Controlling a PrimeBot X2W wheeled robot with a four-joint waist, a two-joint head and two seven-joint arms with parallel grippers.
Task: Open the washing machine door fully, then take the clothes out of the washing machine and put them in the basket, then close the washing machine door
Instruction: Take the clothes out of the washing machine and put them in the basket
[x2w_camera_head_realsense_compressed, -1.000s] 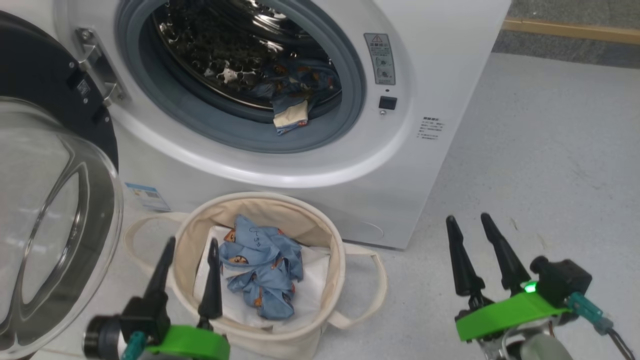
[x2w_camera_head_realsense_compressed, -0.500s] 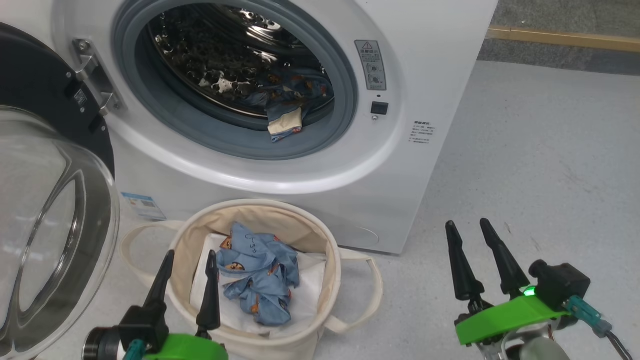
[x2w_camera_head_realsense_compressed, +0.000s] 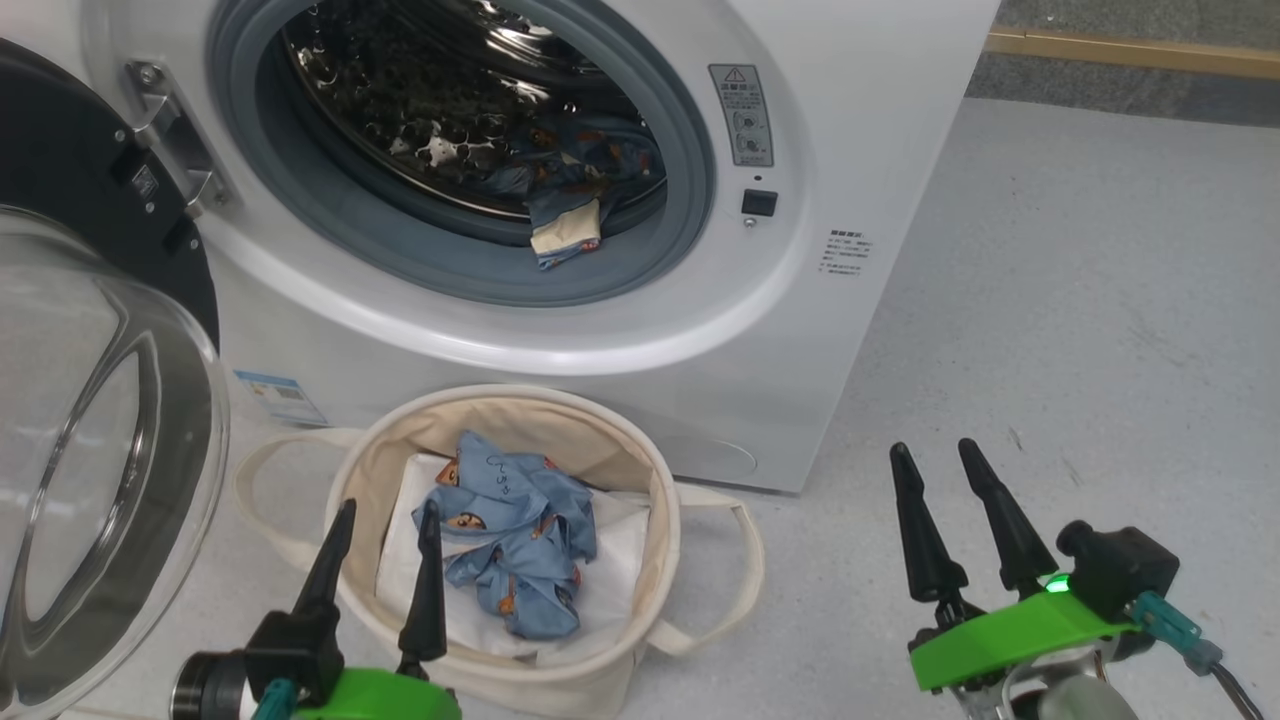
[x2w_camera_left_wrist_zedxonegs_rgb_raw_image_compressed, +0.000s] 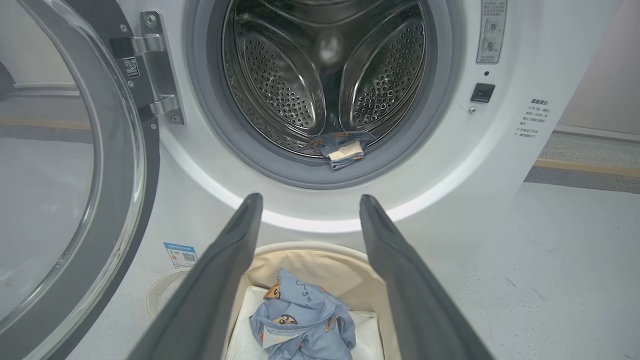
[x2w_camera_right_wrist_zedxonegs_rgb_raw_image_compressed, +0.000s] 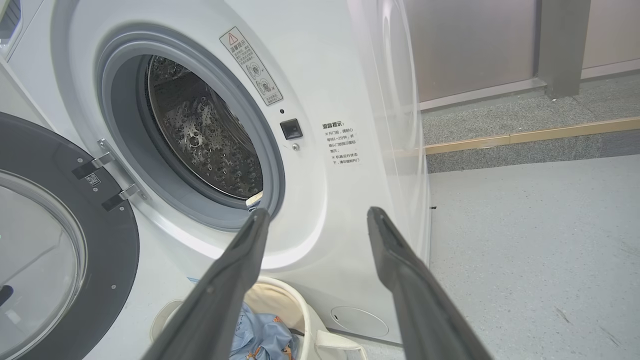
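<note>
Washing machine door (x2w_camera_head_realsense_compressed: 90, 400) open. 1 blue garment (x2w_camera_head_realsense_compressed: 515, 545) in basket (x2w_camera_head_realsense_compressed: 520, 400), 1 printed garment (x2w_camera_head_realsense_compressed: 570, 215) at drum (x2w_camera_head_realsense_compressed: 420, 120) lip. Left gripper (x2w_camera_head_realsense_compressed: 388, 510) and right gripper (x2w_camera_head_realsense_compressed: 935, 450) spread, empty.

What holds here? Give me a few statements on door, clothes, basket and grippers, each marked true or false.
1. The washing machine door stands open. True.
2. Nothing is left inside. False: a blue printed garment lies at the drum's front edge.
3. The basket holds a second blue garment. True.
4. One gripper is shut on cloth. False: the left gripper and the right gripper are both open, holding nothing.
5. The right gripper hangs above the basket. False: it is over the floor, right of the basket.
</note>
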